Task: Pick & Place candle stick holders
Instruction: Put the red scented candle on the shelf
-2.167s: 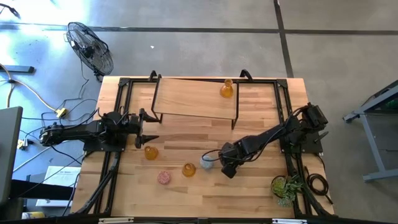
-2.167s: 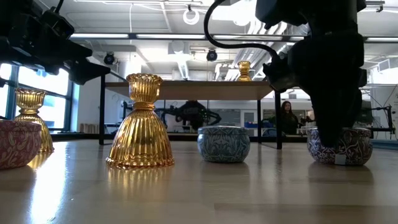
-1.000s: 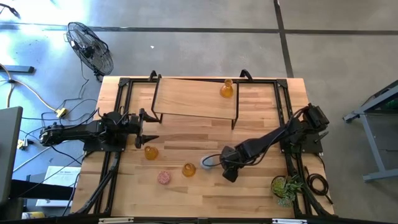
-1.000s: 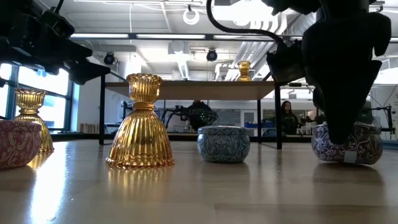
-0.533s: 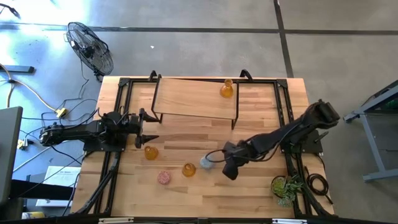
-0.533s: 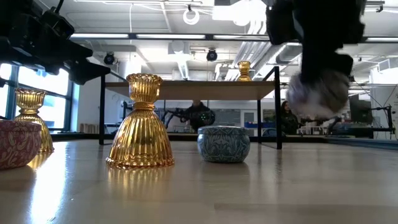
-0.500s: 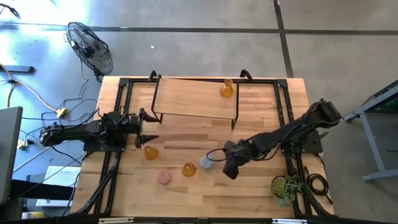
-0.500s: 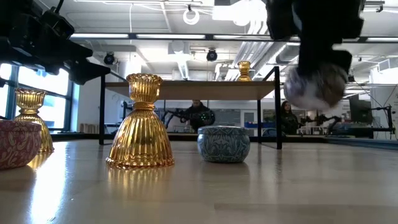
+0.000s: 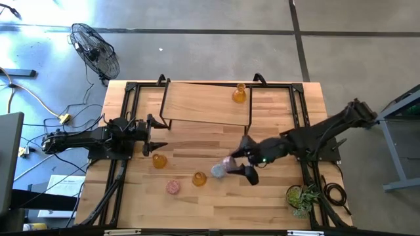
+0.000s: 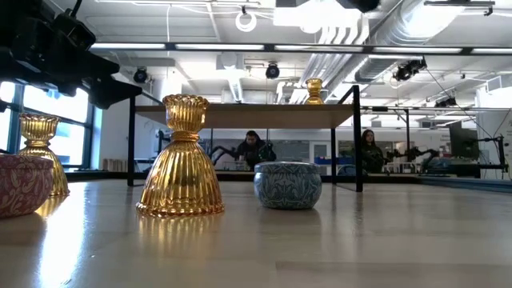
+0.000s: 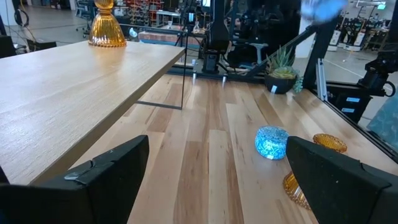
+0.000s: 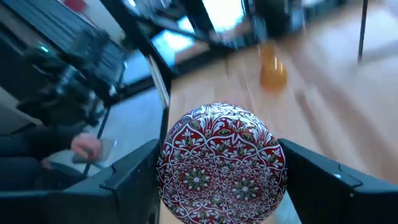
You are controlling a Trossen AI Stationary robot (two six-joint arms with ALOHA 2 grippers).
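On the raised shelf (image 9: 203, 103) at the table's (image 9: 275, 203) back stands one flask holder (image 9: 239, 94). Below it two flask holders (image 9: 159, 160) (image 9: 199, 178), a round holder (image 9: 173, 187) and another (image 9: 216, 172) sit mid-table. The plant (image 9: 302, 198) occupies the front right corner.

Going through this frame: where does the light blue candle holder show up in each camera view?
High view: the light blue holder stands mid-table, just right of an amber holder.
Low view: it stands near the picture's centre, on the table.
Left wrist view: it is on the open tabletop, past the shelf.
Right wrist view: partly in it, a blur at the bottom edge behind the mauve holder.
Shared landmark: the amber holder on the raised shelf.
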